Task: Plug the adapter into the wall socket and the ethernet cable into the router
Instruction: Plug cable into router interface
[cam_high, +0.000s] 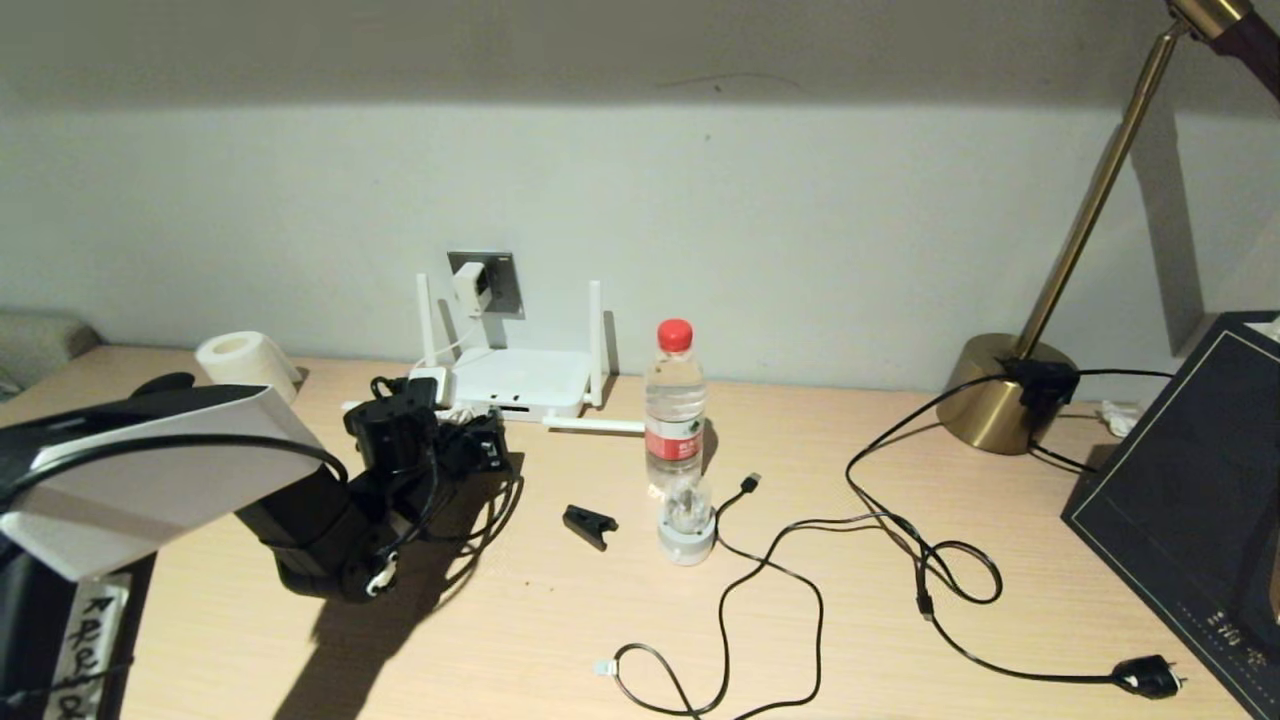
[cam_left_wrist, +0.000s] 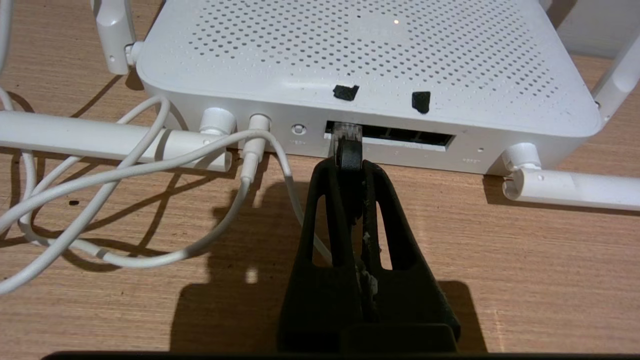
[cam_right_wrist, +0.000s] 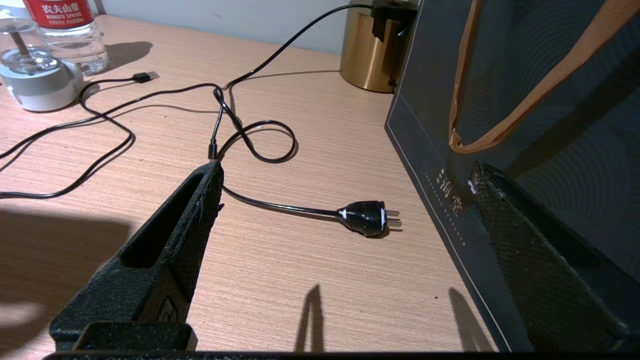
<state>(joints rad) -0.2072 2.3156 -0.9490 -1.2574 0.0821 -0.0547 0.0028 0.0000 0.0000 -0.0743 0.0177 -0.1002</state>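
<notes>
The white router (cam_high: 520, 378) (cam_left_wrist: 360, 55) lies below the grey wall socket (cam_high: 497, 283). The white adapter (cam_high: 470, 288) sits in that socket, and its white cord (cam_left_wrist: 125, 170) runs to the router's front. My left gripper (cam_high: 472, 440) (cam_left_wrist: 350, 167) is low over the table in front of the router, shut on the ethernet cable (cam_left_wrist: 348, 154) just behind its clear plug (cam_left_wrist: 345, 133). The plug's tip is in the left end of the dark port slot (cam_left_wrist: 410, 136); how deep it sits is hidden. My right gripper (cam_right_wrist: 347, 172) hangs open over the table's right side, holding nothing.
A water bottle (cam_high: 675, 400), a black clip (cam_high: 590, 525) and a USB-tipped cable (cam_high: 750, 483) lie mid-table. A black cord ends in a mains plug (cam_right_wrist: 367, 217) (cam_high: 1148, 677). A brass lamp base (cam_high: 1005, 390) and a dark bag (cam_high: 1190, 480) stand at the right, a paper roll (cam_high: 245, 362) at the left.
</notes>
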